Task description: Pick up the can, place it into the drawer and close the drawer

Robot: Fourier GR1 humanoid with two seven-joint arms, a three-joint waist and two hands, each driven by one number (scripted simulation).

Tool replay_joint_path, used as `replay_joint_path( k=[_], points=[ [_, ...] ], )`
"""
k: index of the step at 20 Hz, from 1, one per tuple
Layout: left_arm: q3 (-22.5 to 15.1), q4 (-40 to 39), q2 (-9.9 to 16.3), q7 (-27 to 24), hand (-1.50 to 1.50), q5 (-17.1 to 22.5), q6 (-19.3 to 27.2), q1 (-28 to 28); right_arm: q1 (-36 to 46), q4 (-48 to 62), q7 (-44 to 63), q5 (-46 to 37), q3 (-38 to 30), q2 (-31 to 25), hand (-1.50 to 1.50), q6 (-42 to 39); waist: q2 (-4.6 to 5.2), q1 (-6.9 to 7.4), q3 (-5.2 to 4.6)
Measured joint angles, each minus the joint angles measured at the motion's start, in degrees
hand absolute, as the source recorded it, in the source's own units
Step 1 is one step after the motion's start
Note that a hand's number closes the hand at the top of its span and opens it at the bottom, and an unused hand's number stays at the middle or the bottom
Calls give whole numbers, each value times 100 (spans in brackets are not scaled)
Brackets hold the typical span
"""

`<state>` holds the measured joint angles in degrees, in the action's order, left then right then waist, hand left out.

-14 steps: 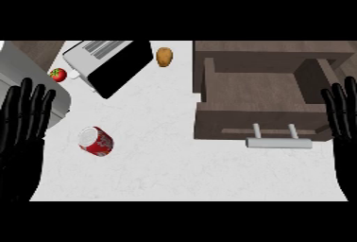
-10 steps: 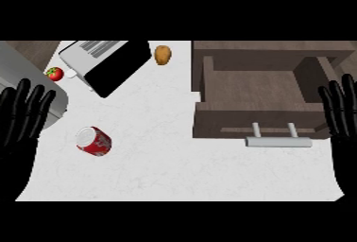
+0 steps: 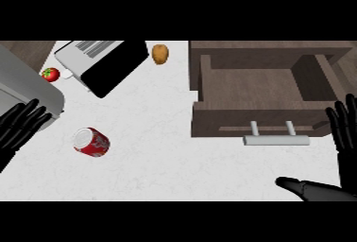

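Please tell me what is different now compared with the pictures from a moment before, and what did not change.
The right hand has slid further toward the right edge of the view, its thumb now reaching in low across the counter. The left hand sits nearer the left edge. Both remain open, holding nothing. The red cylindrical can stands untouched on the white counter, and the brown wooden drawer stays open.

A red can (image 3: pixel 91 142) stands upright on open white counter (image 3: pixel 167 160), bare surface all round it. The left hand (image 3: pixel 20 126) hovers just beside it. To the right a brown drawer (image 3: pixel 261 92) stands open, its inside bare, its handle (image 3: pixel 276 140) jutting over the counter between can and right hand (image 3: pixel 343 137)
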<state>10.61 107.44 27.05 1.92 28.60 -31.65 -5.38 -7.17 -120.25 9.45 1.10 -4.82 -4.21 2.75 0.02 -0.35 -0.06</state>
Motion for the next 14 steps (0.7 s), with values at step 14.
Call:
replay_joint_path(
  k=[14],
  points=[
    [1231,-791,972,757,-150,1716,-1282,-124,-1008,-135,-412,989,-1046,-266,-150,-846,-10,24,9]
  ],
)
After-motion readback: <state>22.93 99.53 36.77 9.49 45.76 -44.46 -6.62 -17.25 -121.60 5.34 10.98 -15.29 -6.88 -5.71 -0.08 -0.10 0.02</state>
